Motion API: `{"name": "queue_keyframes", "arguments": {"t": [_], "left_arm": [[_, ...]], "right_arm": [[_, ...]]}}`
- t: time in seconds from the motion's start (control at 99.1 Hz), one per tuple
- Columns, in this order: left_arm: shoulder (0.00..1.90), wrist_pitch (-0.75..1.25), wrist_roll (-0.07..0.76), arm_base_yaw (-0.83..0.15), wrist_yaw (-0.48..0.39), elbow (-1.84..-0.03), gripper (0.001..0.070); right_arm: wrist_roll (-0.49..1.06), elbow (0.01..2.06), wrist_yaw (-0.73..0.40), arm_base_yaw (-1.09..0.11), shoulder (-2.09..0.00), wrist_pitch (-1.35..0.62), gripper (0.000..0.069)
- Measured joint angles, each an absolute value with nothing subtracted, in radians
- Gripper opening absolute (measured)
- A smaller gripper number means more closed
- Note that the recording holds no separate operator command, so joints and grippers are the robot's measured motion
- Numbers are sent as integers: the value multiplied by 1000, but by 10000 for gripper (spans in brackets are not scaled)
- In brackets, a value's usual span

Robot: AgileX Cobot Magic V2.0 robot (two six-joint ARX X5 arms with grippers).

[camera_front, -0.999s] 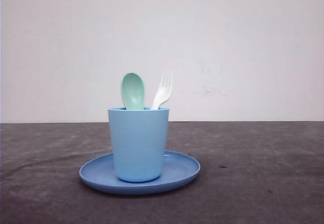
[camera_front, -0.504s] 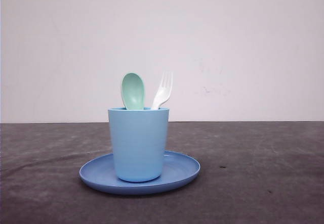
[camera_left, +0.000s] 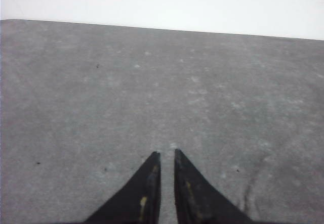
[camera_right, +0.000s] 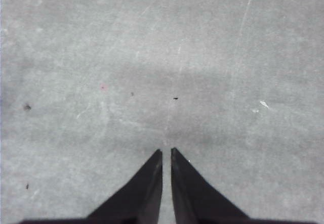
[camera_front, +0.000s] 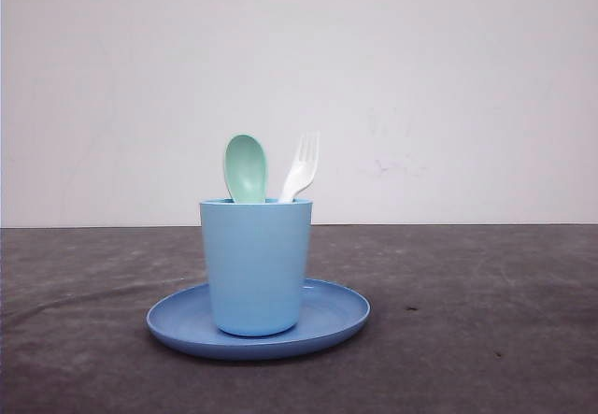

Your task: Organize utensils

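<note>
A pale mint-green spoon [camera_front: 245, 167] and a small white fork [camera_front: 300, 167] stand upright side by side in a light blue cup [camera_front: 255, 266], heads above the rim, handles hidden inside. The cup rests on a round blue plate [camera_front: 336, 316] on the dark grey table. My left gripper [camera_left: 166, 154] hangs over bare grey tabletop with its black fingers nearly together and nothing between them. Over another bare patch, my right gripper [camera_right: 166, 151] is likewise shut and holds nothing.
A white wall [camera_front: 448, 87] rises behind the table's far edge. Grey tabletop [camera_front: 486, 321] spreads on both sides of the plate. The left wrist view shows the table's far edge against the wall [camera_left: 162, 1].
</note>
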State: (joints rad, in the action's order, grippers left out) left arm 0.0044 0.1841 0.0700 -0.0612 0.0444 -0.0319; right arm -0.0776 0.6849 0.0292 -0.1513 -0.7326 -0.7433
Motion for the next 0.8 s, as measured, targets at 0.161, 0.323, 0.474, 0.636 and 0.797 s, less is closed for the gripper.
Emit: {"name": "queue_keyframes", "arguments": {"t": [0.161,0.323,0.474,0.636,0.797], "left_arm": [[4,184,70,-61,44,-32,24],[4,184,70,-61,45,-32,24],[4,184,70,-61,45,-32,24],[4,184,70,-35,45,-32,24],[4,184,70,-17,29,-32,24]], "right_arm": [[-78,685,29,-151,-733,-743,29],[-78,685,29,-151,-733,-743,29],[-78,685,29,-151,-733,-743,29],[-78,685,29,-151,-733,-743,29],[-78,685,29,-151,-733,-743,29]]}}
